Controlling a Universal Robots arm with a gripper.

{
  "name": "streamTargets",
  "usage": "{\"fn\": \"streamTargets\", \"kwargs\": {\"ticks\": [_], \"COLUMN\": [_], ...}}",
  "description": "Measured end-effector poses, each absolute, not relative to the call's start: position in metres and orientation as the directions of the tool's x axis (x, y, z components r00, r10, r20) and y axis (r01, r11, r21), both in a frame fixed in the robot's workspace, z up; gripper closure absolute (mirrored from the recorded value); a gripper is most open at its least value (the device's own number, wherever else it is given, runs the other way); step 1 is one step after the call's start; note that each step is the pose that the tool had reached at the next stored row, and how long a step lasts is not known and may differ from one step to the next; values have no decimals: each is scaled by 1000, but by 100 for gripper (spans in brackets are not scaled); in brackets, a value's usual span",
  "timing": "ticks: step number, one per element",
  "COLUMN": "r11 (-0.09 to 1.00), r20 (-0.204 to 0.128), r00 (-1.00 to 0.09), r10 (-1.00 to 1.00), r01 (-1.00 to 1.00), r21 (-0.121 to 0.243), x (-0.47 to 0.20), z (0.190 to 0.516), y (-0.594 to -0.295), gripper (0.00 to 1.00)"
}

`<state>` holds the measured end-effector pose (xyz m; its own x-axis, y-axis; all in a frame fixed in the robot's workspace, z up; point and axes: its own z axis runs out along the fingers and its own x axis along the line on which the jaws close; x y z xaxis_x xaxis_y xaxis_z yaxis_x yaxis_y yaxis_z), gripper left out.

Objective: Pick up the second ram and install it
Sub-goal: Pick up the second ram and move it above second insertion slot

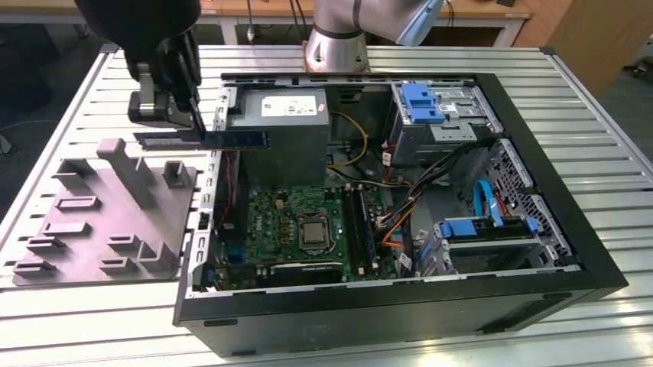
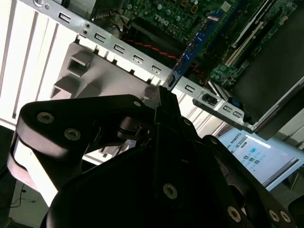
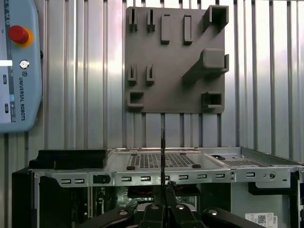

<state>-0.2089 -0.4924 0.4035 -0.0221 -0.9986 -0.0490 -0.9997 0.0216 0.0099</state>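
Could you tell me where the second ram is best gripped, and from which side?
The second ram: pinch its two flat faces at the upper long edge, from above, as the gripper does; it is thin, and its lower edge is left free.

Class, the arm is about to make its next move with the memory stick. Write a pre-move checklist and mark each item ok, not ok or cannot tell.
1. Memory stick gripped: ok. The gripper is clamped on it.
2. Stick clear of the grey holder plate: ok. It hangs above and beside the plate.
3. Stick level: ok. It lies roughly horizontal in the exterior view.
4. Stick over the memory slots: not ok. It hangs above the case wall, short of the slots.
5. Target slot free and its latches open: cannot tell.
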Motion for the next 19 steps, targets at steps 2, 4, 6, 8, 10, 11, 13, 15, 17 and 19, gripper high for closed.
{"fn": "streamTargets", "kwargs": {"ticks": [2, 4, 6, 8, 10, 11, 13, 15, 17, 19], "r11": [22, 22, 22, 22, 22, 22, 22, 22, 22, 22], "r20": [-49, -49, -49, -49, -49, -49, -49, -49, -49, -49], "r00": [-22, -22, -22, -22, -22, -22, -22, -22, -22, -22], "r10": [-999, -999, -999, -999, -999, -999, -999, -999, -999, -999], "r01": [-1000, -1000, -1000, -1000, -1000, -1000, -1000, -1000, -1000, -1000], "r21": [10, 10, 10, 10, 10, 10, 10, 10, 10, 10], "x": [-205, -200, -195, -189, -183, -180, -173, -166, -160, -153], "z": [403, 403, 403, 403, 403, 403, 403, 402, 402, 402], "y": [-492, -492, -492, -492, -492, -492, -492, -492, -492, -492], "gripper": [88, 88, 88, 88, 88, 88, 88, 88, 88, 88]}}
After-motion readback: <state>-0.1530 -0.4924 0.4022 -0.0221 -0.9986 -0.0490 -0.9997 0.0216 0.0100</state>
